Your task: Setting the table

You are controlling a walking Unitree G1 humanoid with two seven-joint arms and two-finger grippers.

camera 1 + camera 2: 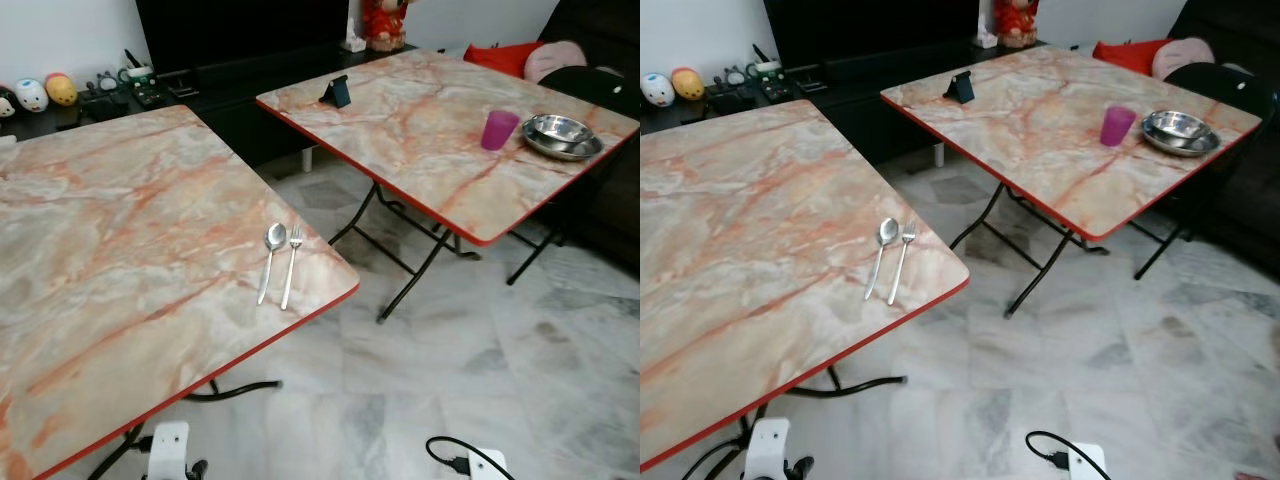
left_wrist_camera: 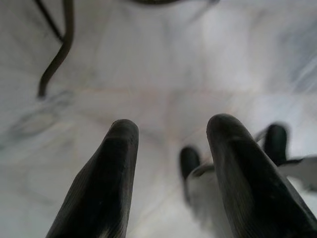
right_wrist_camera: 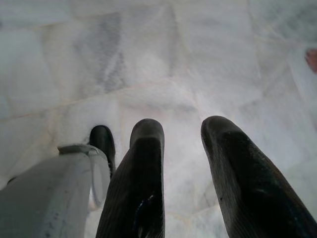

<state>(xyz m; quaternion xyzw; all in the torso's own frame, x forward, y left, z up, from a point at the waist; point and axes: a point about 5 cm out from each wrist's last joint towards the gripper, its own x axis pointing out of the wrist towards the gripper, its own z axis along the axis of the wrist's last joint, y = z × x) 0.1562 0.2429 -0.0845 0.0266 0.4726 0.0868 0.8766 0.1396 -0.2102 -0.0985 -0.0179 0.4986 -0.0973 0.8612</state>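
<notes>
A spoon [image 1: 272, 256] and a fork [image 1: 292, 262] lie side by side near the right-hand corner of the near table [image 1: 110, 260], handles pointing toward the red-edged rim and heads pointing away from it; the spoon is on the left, the fork just beside it on the right, the two close but apart. The table top is patterned like pinkish marble and rests on black folding legs. A second table [image 1: 420, 140] of the same kind stands well apart across a strip of pale marble floor [image 1: 450, 370], and on it sit a pink cup [image 1: 498, 129] and, just beside the cup on its right, a steel bowl [image 1: 562, 135] near the far right corner; a small dark phone stand [image 1: 338, 92] is propped upright near that table's left edge. Behind both tables runs a low dark cabinet [image 1: 190, 85] carrying small round toys [image 1: 45, 92] and some cables, with a red figurine [image 1: 382, 22] farther along (its details are too small to tell). Both arms hang low over the floor. The left gripper [image 2: 171, 144] points down at the tiles with its two black fingers spread apart and nothing between them; the right gripper [image 3: 182, 139] likewise faces the floor, fingers parted a little less widely and holding nothing.
</notes>
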